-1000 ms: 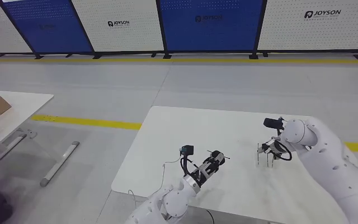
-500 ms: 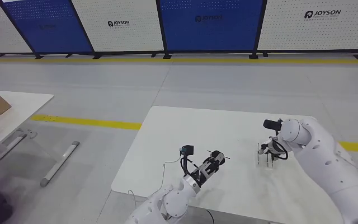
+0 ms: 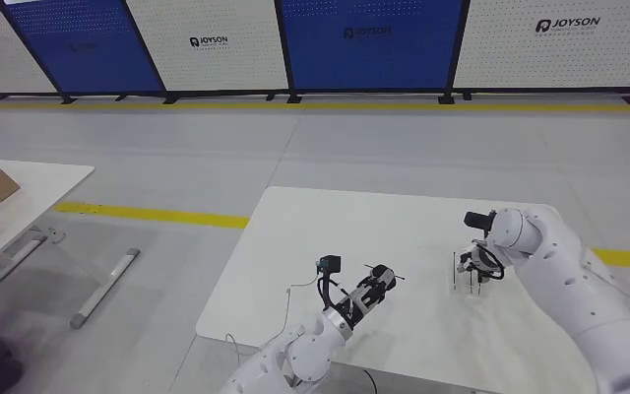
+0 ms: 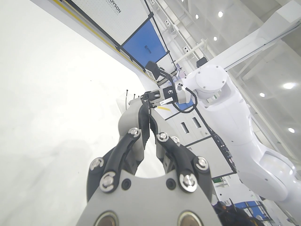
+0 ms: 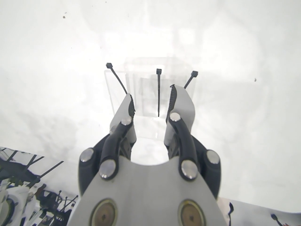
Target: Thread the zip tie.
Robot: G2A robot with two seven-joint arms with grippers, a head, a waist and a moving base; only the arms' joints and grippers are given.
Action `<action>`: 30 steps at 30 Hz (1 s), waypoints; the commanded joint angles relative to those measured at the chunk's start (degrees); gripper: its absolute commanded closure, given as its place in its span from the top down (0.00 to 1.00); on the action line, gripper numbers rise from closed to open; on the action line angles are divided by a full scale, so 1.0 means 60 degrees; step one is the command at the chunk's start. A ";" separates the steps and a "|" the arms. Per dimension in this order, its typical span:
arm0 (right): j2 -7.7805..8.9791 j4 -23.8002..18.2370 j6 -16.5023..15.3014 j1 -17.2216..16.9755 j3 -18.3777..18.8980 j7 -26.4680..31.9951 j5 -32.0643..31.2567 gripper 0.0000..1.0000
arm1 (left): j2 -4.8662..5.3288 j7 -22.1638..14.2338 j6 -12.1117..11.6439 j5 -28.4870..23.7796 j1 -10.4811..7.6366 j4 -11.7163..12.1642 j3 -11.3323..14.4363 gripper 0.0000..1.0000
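Threading looks not yet begun: right hand (image 5: 151, 96), released, hovers at 3 upright zip ties (image 5: 158, 90) in a clear holder (image 5: 138, 66); left hand (image 4: 147, 116) clenched, well apart.

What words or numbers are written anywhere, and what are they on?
White wall panels: a maker's logo with one short brand word; I leave brand names unread.
Blue panel: the same kind of mark, too faint to read.
Sticker near the right end effector: too small to read.
Zip ties and table: no writing.
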 commanded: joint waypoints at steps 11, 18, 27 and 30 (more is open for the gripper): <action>-0.0431 0.0921 -0.0052 0.0284 -0.0315 0.0008 -0.0082 0.25 | 0.0000 0.0000 0.0000 0.0000 0.0000 0.0000 0.0000 0.00; -0.0695 0.1448 -0.0163 0.0457 -0.0467 -0.0016 -0.0119 0.23 | 0.0000 0.0000 0.0000 0.0000 0.0000 0.0000 0.0000 0.00; -0.0946 0.2073 -0.0411 0.0674 -0.0494 -0.0025 -0.0092 0.00 | 0.0000 0.0000 0.0000 0.0000 0.0000 0.0000 0.0000 0.00; -0.0967 0.2250 -0.0650 0.0687 -0.0410 -0.0103 -0.0003 0.00 | 0.0000 0.0000 0.0000 0.0000 0.0000 0.0000 0.0000 0.00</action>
